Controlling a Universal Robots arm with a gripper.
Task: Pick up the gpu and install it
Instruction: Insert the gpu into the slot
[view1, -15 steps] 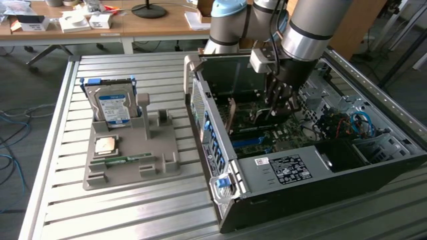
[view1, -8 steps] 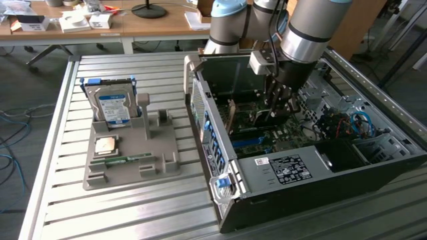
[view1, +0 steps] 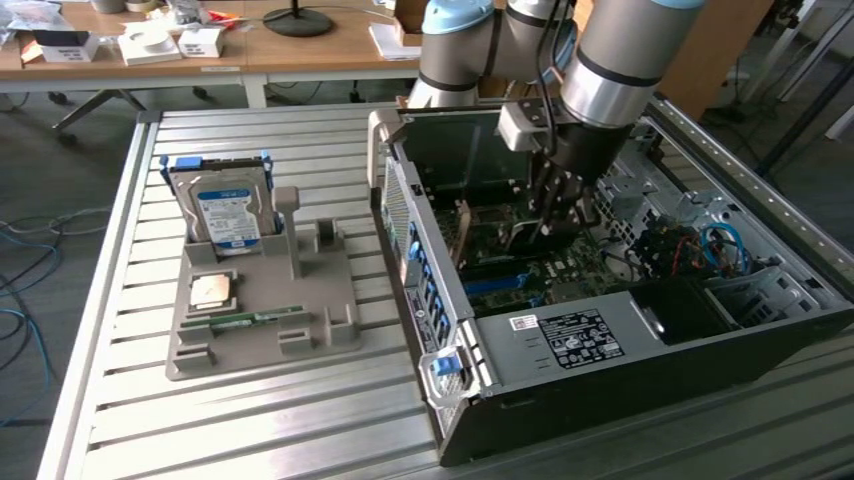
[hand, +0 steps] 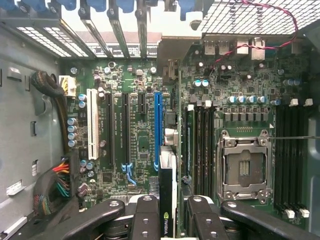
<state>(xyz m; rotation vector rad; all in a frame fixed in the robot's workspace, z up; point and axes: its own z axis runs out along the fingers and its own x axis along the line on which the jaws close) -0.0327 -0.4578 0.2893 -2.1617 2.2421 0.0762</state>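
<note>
- The pincer (hand: 168, 214) is clenched on the gpu (hand: 168, 185), which it holds edge-on.
- The gpu sits inside the open computer case (view1: 574, 340), over the motherboard (hand: 137, 145), just beside the blue slot (hand: 158, 125).

Hand (hand: 169, 206) clamping gpu (hand: 168, 187) edge-on, green motherboard (hand: 137, 145) beyond

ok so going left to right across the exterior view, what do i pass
hard drive → grey holder's upright post → computer case's rear panel → end effector gripping the gpu → blue cables
</note>
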